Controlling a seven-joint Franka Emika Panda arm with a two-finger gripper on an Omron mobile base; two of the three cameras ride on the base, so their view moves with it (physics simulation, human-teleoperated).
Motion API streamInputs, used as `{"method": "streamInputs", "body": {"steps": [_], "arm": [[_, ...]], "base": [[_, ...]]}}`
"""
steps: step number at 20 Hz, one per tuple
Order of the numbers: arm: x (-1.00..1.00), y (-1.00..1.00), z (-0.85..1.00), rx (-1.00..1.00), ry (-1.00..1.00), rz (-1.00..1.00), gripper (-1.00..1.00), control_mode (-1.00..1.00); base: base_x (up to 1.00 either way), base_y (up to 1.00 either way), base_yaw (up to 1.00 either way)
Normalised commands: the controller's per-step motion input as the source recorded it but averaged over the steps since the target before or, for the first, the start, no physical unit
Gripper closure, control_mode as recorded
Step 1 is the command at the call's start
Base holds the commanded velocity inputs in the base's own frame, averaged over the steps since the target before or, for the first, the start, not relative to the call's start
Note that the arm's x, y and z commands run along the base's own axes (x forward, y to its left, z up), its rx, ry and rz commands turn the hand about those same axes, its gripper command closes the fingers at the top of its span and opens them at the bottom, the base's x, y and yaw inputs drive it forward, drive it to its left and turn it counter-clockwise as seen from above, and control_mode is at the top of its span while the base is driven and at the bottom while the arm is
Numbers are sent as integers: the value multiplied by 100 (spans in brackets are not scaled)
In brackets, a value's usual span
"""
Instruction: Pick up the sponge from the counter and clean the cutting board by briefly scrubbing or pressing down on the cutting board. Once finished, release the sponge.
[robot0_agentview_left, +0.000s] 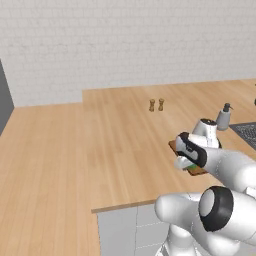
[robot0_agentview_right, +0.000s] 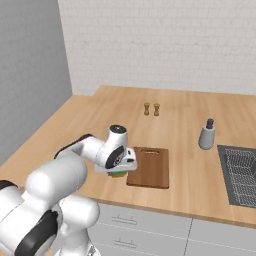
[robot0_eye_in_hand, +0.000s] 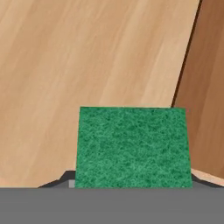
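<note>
Now sponge sits between fingers, apparently clamped and lifted slightly off surface, though fingertips mostly hidden by sponge in hand view. Sponge hangs just left of cutting board, near its edge, green face toward camera. Likely held low so short sideways shift puts it on board for scrubbing. Shakers, soap bottle well apart, no obstruction.

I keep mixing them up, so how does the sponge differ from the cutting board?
The sponge is bright green and small; the cutting board is dark reddish-brown and several times larger. The sponge sits under the gripper, beside the board; the board lies uncovered on the counter. Both are flat rectangles.
</note>
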Motion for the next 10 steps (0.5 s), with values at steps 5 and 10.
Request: {"method": "streamInputs", "body": {"steps": [5,10], "arm": [[18,54,-7,0,-1,0,100,-100],[34,63,-1,0,-2,0,100,-100]], "base": [[0,0,0],[0,0,0]]}}
